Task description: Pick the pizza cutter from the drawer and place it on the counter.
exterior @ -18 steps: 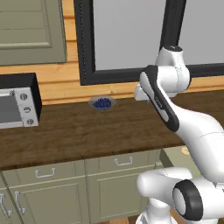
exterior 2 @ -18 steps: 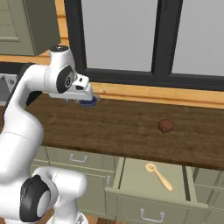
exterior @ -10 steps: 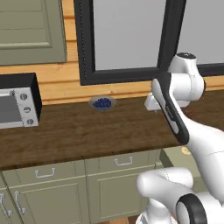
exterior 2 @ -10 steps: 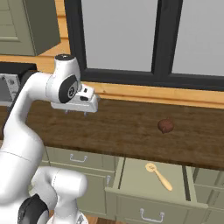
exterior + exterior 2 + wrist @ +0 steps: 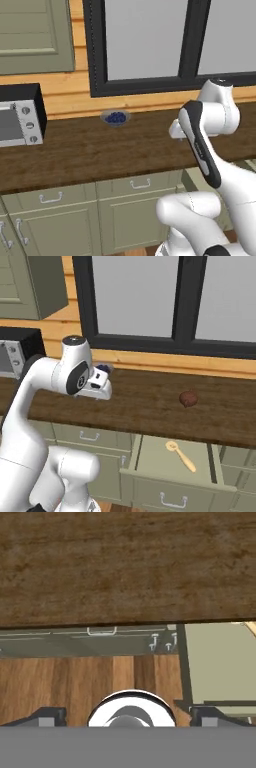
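Two dark fingertips of the tool stand wide apart, gripping nothing, above the table. Right of it lies a brown round lump; below that, the pizza cutter rests inside the open drawer.

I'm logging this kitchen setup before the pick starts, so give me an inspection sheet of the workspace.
Surface: dark wood counter, unbroken.
Job's things: pizza cutter lies flat in the open drawer, untouched.
Clutter: brown round lump on the counter; bowl of blueberries near the wall; microwave at the left end.
End effector: open, empty, above the counter's front edge.
Cables: nothing seen.
Surroundings: window, olive cabinets, wooden floor.
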